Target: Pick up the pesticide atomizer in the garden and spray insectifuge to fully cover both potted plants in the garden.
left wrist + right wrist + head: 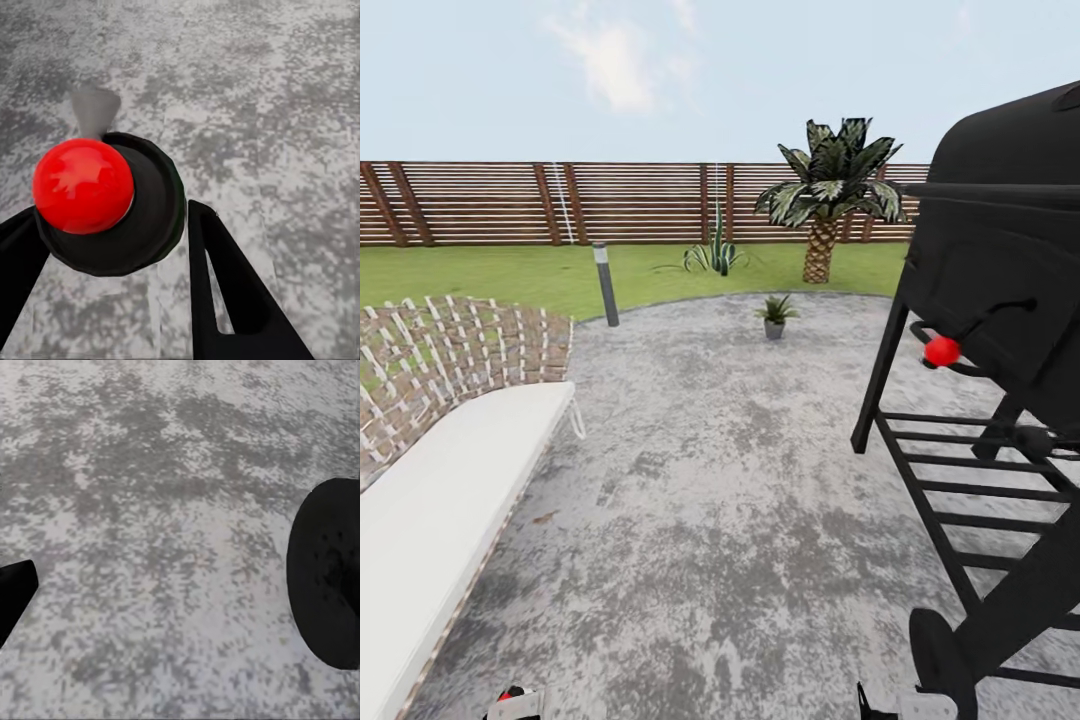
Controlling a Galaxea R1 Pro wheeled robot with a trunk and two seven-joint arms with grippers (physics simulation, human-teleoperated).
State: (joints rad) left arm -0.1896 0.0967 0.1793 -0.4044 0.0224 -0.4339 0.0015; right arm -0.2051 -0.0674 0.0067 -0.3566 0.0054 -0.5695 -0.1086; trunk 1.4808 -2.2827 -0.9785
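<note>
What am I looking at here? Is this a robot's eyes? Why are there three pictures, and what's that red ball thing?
Yes! These are a pretend robot's cameras inside a computer game world. The big picture is from its head, looking over a round stone patio. Far ahead stands one small potted plant, with a palm tree and a wooden fence behind it. A woven lounge chair is on one side, a big black grill on the other.

The other two pictures come from cameras on the robot's wrists, pointing down at the stone. The black shapes are its fingers. In the left wrist picture, a red ball sits on a black round piece; I can't tell what it is. Only the left hand seems to hold anything.
</note>
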